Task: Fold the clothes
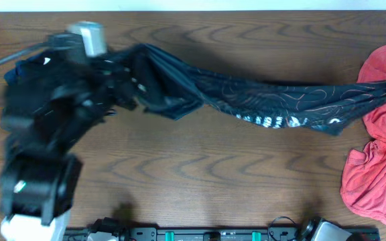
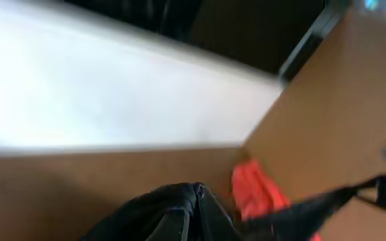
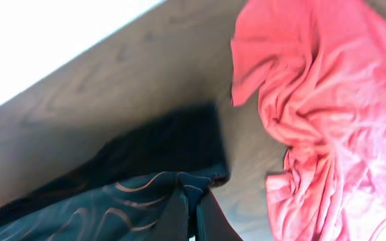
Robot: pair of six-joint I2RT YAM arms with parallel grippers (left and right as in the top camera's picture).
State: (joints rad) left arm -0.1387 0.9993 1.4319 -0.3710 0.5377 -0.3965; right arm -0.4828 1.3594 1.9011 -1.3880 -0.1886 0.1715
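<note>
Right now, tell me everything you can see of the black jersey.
The black jersey looks like thin, slick fabric printed with fine orange contour lines and some white lettering. It hangs stretched into a long, rope-like band above the wooden table. The left end is bunched, and the left gripper appears shut on it. The right end crosses over the coral-red garment, seemingly pinched by the right gripper.
</note>
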